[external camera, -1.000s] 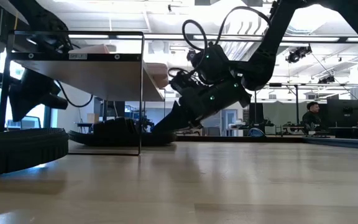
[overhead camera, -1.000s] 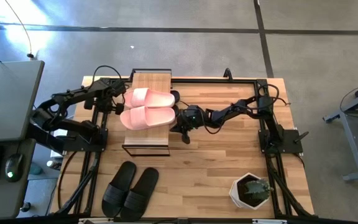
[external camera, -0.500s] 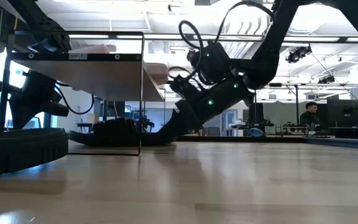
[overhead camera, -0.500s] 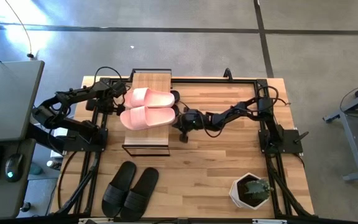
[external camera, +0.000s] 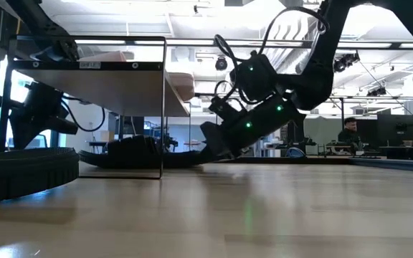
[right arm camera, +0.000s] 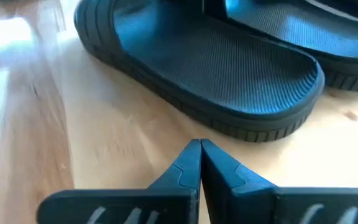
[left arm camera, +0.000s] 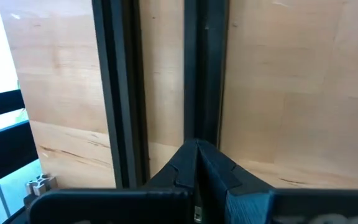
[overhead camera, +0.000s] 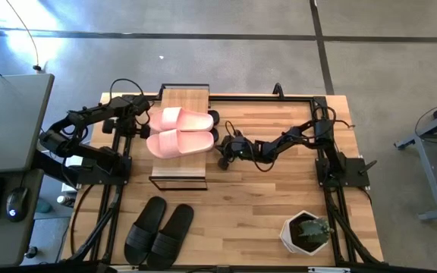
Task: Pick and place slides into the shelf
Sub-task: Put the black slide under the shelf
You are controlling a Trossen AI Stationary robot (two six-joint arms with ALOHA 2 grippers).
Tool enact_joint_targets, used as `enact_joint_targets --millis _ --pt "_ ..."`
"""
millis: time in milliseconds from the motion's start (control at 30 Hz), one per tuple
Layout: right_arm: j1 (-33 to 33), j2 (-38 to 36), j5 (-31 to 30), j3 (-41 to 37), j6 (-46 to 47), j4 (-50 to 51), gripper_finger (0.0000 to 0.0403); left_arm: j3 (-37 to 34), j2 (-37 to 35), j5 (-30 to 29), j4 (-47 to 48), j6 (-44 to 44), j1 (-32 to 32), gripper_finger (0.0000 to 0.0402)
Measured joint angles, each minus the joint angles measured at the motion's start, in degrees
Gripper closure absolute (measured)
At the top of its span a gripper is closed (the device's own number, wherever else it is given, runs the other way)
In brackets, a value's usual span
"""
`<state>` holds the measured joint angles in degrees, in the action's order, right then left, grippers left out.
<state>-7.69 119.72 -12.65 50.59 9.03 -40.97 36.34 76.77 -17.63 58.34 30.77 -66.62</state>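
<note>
Over the last second the right end effector (overhead camera: 222,158), fingers pressed together and holding nothing, drew back from the shelf (overhead camera: 179,100) after nudging a black slide (right arm camera: 204,74) under it, where that slide lay beside another. The left end effector (overhead camera: 139,121), also closed and empty, waited beside the pink pair (overhead camera: 179,132) on top. A black pair (overhead camera: 158,231) on the counter (overhead camera: 264,205) remained.

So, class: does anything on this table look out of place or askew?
Mostly tidy. The pink pair lies on the shelf top and black slides under it, but one black pair sits slanted at the table's front edge, away from the shelf.
</note>
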Motion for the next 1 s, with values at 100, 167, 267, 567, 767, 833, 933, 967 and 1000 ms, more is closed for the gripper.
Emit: enact_joint_targets --millis 100,167,267,567,767,833,933,967,1000 --pt "0.55 0.0 -2.2 -0.01 2.78 -1.16 0.0403 0.0 0.0 0.95 -0.43 -0.8 -1.12 0.0401" --pt "0.66 0.0 -3.45 -0.01 4.93 -0.5 0.0403 0.0 0.0 1.64 -0.4 -1.01 -1.36 0.0401" --pt "0.56 0.0 -3.91 -0.01 6.6 -0.04 0.0403 0.0 0.0 3.28 -0.49 -1.93 -1.26 0.0401" --pt "-3.27 2.8 0.27 0.02 8.77 -4.71 0.0403 -1.27 -0.04 3.88 -2.41 -2.73 -1.26 0.0402" --pt "-4.72 8.38 1.74 0.29 8.84 -14.2 0.0403 -1.31 0.0 1.06 -3.2 -1.03 -1.25 0.0401" --pt "-4.64 8.83 1.64 0.49 8.81 -15.08 0.0403 -1.31 0.0 -0.5 -3.69 -0.6 -1.27 0.0401" --pt "-4.29 8.96 1.97 1.73 8.87 -14.75 0.0403 -1.33 0.0 -0.23 -5.33 -0.97 -1.23 0.0401" --pt "-4.27 9.01 2.61 2.23 8.96 -14.5 0.0403 -1.31 0.0 0.17 -5.66 -1.01 -1.23 0.0401" --pt "-4.26 9.03 3.5 2.64 9.13 -14.27 0.0403 -1.32 0.0 0.26 -5.67 -1.18 -1.23 0.0401"
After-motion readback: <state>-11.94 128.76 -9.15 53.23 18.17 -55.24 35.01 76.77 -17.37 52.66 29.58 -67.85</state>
